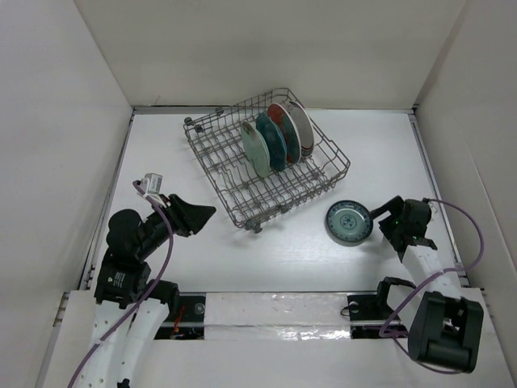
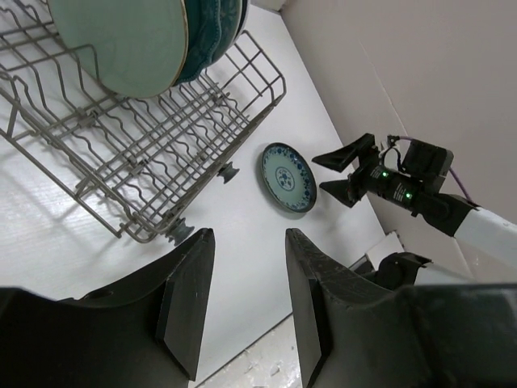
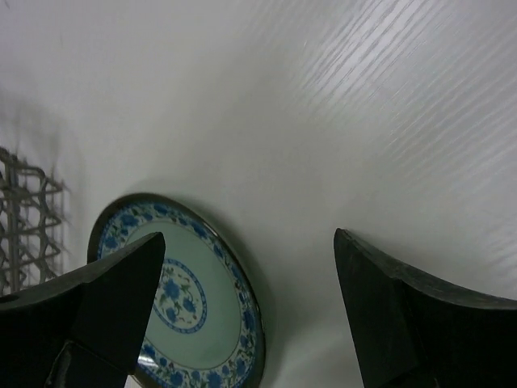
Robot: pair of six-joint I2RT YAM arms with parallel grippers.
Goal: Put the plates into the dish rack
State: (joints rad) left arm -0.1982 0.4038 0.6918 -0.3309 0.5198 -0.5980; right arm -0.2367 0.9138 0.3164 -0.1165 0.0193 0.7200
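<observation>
The grey wire dish rack (image 1: 242, 174) stands at the table's middle back and holds four plates upright: pale mint (image 1: 254, 151), dark teal (image 1: 273, 141), red floral (image 1: 289, 129) and pale greyish. A teal ring-patterned plate (image 1: 349, 221) lies flat on the table right of the rack. My right gripper (image 1: 383, 217) is open just right of that plate; in the right wrist view (image 3: 250, 234) one finger hangs over the plate (image 3: 190, 311), the other over bare table. My left gripper (image 1: 208, 212) is open and empty, left of the rack's near corner (image 2: 249, 232).
White walls enclose the table on the left, back and right. The rack's small dark wheels (image 2: 179, 233) are along its front and back edges. The right arm (image 2: 420, 190) and its purple cable (image 1: 477, 234) lie near the right wall.
</observation>
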